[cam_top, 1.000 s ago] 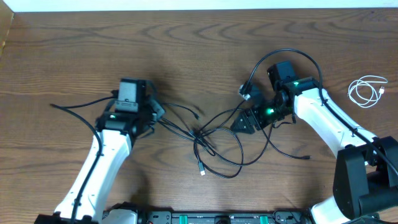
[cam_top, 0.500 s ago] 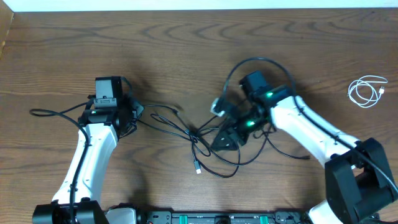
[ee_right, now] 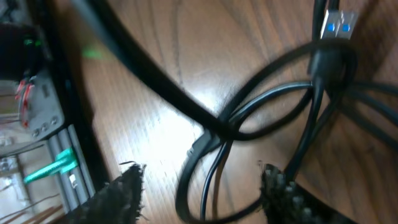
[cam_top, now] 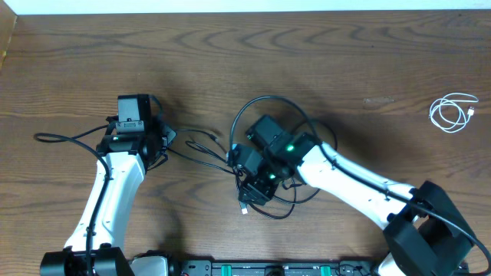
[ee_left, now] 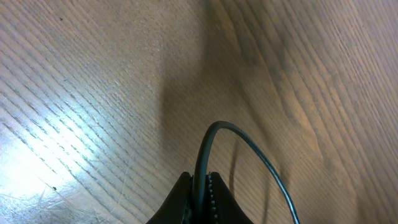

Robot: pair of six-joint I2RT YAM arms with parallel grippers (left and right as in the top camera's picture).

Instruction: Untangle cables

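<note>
Overhead and wrist views. The left end effector (ee_left: 200, 185) is clamped on one black cable (ee_left: 214, 126), which arches up from its tips above the wooden counter (cam_top: 345, 61), left of centre. The right end effector (ee_right: 200, 186) stands with jaws apart, its fingers (ee_right: 124, 186) straddling the knot of black cables (ee_right: 324, 62) at the near centre, where a blue-tongued plug (ee_right: 339, 25) shows. A white cable (cam_top: 469, 113) lies coiled well apart at the far right.
</note>
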